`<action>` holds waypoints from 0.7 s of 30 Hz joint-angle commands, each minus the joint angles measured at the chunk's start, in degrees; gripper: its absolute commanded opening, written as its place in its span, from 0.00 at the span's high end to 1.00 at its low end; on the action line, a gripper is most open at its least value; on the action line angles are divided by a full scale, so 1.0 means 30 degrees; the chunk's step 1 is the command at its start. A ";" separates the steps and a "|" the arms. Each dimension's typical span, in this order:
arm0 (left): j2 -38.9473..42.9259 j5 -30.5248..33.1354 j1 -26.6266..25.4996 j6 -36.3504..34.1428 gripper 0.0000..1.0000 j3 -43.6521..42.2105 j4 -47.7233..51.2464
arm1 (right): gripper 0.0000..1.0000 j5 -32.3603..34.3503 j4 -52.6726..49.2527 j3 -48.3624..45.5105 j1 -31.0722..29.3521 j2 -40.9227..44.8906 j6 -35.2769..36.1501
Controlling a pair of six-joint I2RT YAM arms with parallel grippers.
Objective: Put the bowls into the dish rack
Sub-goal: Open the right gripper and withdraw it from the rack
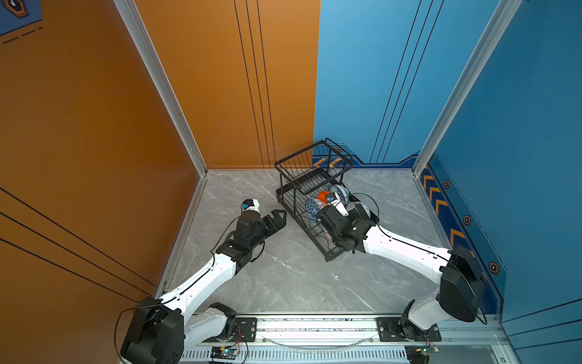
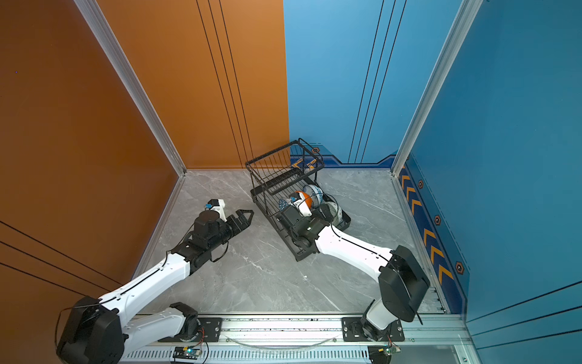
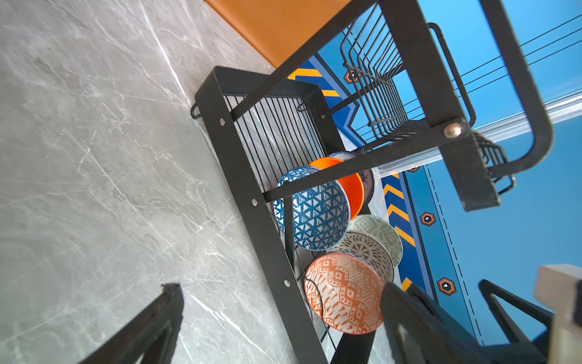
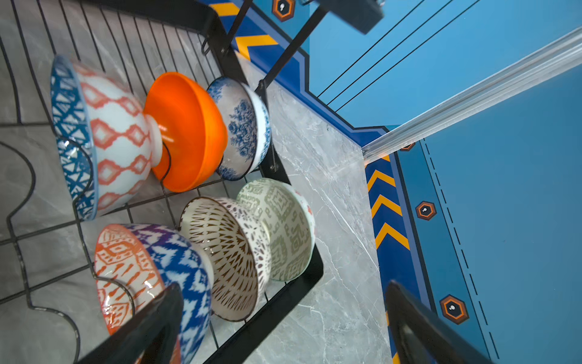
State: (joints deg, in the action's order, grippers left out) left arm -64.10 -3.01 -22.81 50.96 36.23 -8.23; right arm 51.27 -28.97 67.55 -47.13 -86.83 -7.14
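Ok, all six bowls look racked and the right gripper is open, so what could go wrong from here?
1. One finger of the right gripper lies close over the red-orange bowl; pulling out carelessly could knock it.
2. The bowls stand on edge, leaning on each other, in the dish rack; one bump might topple a row.

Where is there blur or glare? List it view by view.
Right wrist view: the near fingers are out of focus, a white glint sits on the orange bowl, the rest is sharp. Left wrist view: fingers and the close rack bar are soft; bowls crisp. Both top views: even light, no blur, wall edges splay from the wide lens.
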 commanded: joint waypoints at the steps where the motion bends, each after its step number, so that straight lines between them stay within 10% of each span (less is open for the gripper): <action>1: 0.0424 0.0788 0.0517 -0.1001 0.02 0.0907 0.0814 | 0.00 -0.1707 -0.0267 -0.0487 0.1188 0.2168 -0.0701; 7: 0.0476 0.2710 0.1067 -0.2903 0.02 0.2330 0.1956 | 0.00 -0.3872 -0.0267 -0.1238 0.5146 0.5789 -0.2084; 13: -0.0557 0.9427 0.1055 -0.7423 0.02 0.3257 0.1849 | 0.00 -0.6536 0.1375 -0.3593 1.2774 0.7438 -0.6200; 21: -0.3990 1.6625 0.1526 -1.4588 0.02 0.1742 -0.3256 | 0.00 -0.4797 1.0209 -0.9883 1.6951 0.6103 -0.6001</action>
State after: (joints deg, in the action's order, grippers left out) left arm -73.21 35.18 -19.05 17.96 43.83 -11.77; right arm 35.14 -11.05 42.28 3.14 -66.92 -24.69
